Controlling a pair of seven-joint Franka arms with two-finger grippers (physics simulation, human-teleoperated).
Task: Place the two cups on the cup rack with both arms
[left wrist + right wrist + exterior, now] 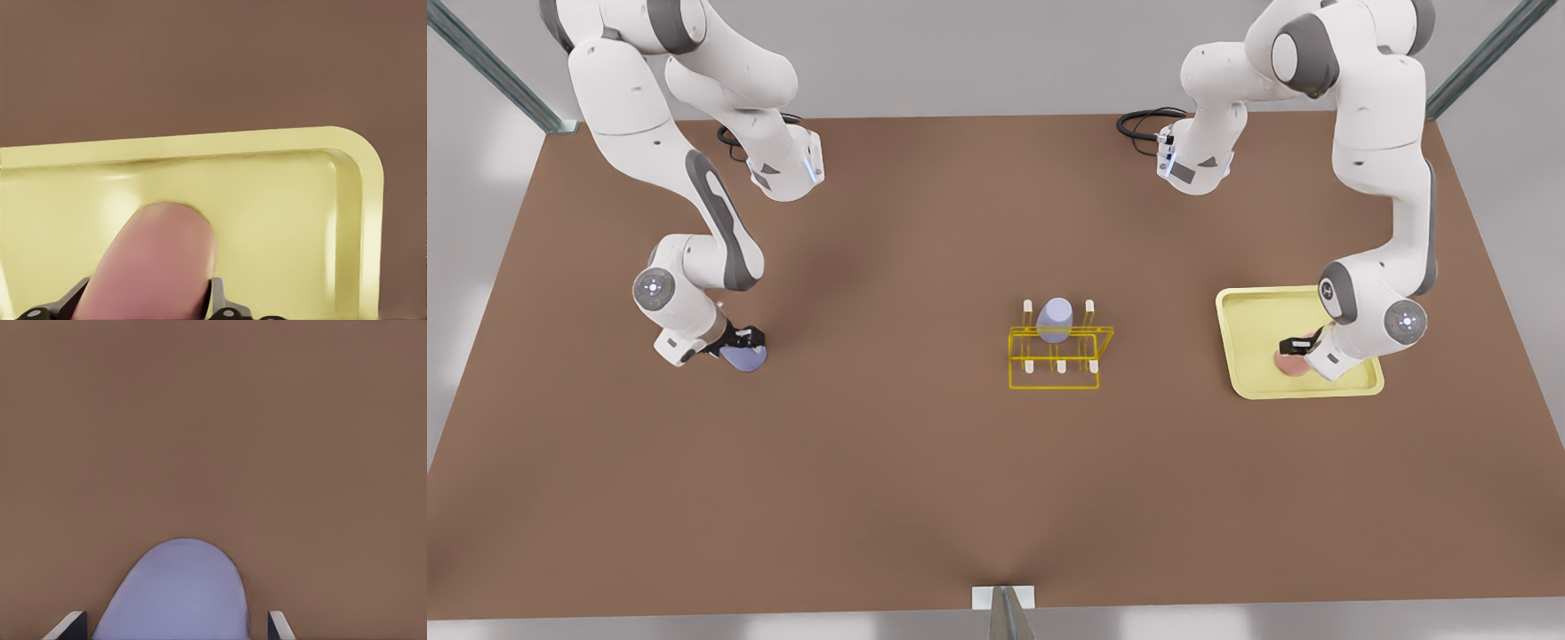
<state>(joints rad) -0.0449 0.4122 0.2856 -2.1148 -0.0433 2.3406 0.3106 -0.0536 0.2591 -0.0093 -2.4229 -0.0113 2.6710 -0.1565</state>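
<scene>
Salmon-pink cup, lying in the pale-yellow tray, is bracketed by the left gripper; the fingers flank it closely, grasp apparently made. Lavender cup, on the table, sits between the right gripper fingers, which stand off its sides (unclosed). The cup rack already carries another lavender cup. Step in hand: grasping. Next, closure is called for, then lifting.

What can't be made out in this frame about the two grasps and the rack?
- Left gripper at the salmon-pink cup in the yellow tray: fingertip contact is cut off by the left wrist view's edge.
- Cup rack: which peg carries the other lavender cup is too small to tell in the front view.
</scene>
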